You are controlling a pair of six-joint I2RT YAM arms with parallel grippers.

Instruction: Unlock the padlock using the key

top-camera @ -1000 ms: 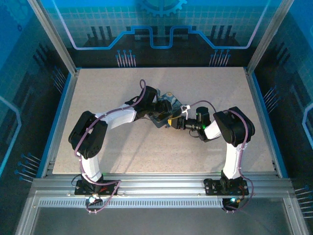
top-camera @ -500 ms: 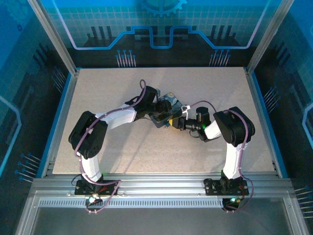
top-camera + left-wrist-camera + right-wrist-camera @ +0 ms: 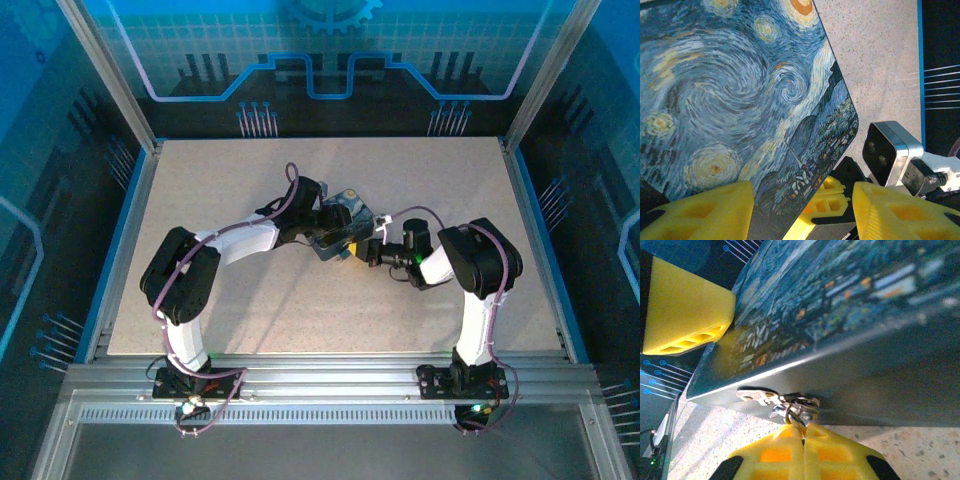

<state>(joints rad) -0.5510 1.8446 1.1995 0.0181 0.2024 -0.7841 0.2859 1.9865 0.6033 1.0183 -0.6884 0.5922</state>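
The right tool (image 3: 802, 446) is pressed together on the key (image 3: 801, 432), a thin sliver whose tip is held at the padlock (image 3: 796, 407). Compared with a second earlier, this tool has been closed and shifted slightly away from the tin (image 3: 740, 90). The left tool (image 3: 802, 200) is unchanged and spread, with the tin's corner lying between its fingers. The padlock is hung at the tin's front wall, just above the worktop (image 3: 875, 60). Counted: two tools, one key, one padlock, one tin.
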